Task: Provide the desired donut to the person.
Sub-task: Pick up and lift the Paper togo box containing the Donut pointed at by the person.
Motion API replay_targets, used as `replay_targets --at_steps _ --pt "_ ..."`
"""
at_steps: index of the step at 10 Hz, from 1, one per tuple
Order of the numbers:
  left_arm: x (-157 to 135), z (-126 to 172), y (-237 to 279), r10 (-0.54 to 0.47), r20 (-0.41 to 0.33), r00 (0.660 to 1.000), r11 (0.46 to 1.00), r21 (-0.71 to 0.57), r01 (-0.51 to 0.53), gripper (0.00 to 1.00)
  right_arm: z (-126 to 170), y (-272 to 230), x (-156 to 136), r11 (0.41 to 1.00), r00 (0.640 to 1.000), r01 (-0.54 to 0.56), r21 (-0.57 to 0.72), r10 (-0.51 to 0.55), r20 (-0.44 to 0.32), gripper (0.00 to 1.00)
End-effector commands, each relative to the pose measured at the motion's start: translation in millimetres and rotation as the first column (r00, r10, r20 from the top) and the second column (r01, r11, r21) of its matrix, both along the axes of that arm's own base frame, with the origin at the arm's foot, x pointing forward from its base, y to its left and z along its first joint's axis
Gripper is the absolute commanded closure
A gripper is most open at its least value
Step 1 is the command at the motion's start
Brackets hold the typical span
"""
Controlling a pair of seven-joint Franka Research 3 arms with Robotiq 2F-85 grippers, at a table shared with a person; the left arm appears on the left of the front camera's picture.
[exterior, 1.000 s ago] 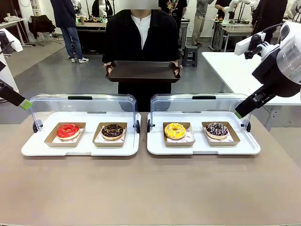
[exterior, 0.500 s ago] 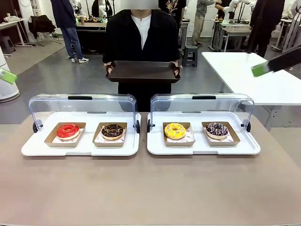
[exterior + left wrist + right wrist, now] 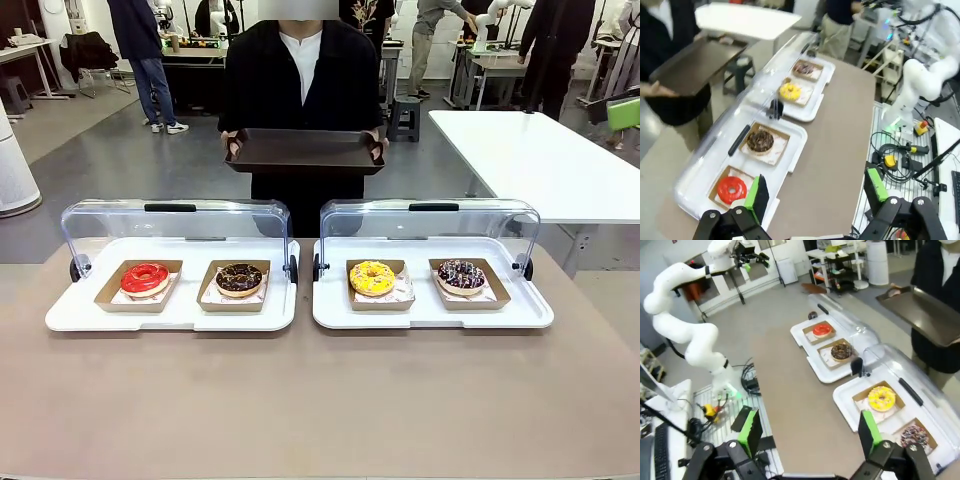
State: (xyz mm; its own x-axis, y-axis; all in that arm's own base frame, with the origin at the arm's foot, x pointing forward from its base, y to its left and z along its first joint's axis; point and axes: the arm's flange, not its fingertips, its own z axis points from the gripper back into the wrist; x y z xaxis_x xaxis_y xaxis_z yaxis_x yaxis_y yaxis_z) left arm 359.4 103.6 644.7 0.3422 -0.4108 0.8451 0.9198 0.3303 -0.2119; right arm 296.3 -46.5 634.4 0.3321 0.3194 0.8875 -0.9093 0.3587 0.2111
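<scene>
The person (image 3: 300, 70) stands at the far side and holds a dark brown tray (image 3: 305, 152) level with both hands. Four donuts lie in cardboard boats: red (image 3: 145, 277), chocolate (image 3: 239, 279), yellow (image 3: 372, 277) and dark sprinkled (image 3: 461, 275). My left gripper (image 3: 817, 192) hangs open and empty high above the table's left end, with the red donut (image 3: 731, 189) nearest below it. High over the right end, my right gripper (image 3: 810, 432) is open and empty too, nearest the dark sprinkled donut. One green fingertip (image 3: 625, 112) shows at the front view's right edge.
The donuts sit two each on two white trays (image 3: 170, 315) (image 3: 430, 315), whose clear lids (image 3: 175, 215) (image 3: 430, 212) stand rolled back on the far side. A white table (image 3: 530, 160) stands at the right. Other people move in the background.
Both arms have lifted away from the tray lids. The left arm has gone out of the front view; the right has risen to its upper right edge. Person and donuts have not moved.
</scene>
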Motion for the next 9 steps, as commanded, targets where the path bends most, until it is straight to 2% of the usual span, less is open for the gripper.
replay_targets --at_steps 1,3,5,9 --pt "12 -13 23 -0.121 0.049 0.991 0.991 -0.057 0.124 0.00 -8 -15 12 1.000 1.000 -0.001 0.009 0.001 -0.004 0.00" --pt "17 -29 33 -0.147 0.067 0.987 0.989 -0.023 0.149 0.00 -16 -20 18 0.999 0.999 0.019 -0.042 -0.020 -0.034 0.00" --pt "20 -42 37 -0.137 0.046 0.989 0.990 0.036 0.136 0.00 -18 -19 19 0.993 0.999 0.017 -0.115 -0.022 -0.044 0.00" --pt "21 -43 38 -0.125 0.018 0.992 0.990 0.074 0.124 0.00 -17 -14 16 0.977 0.999 -0.032 -0.212 0.030 -0.012 0.00"
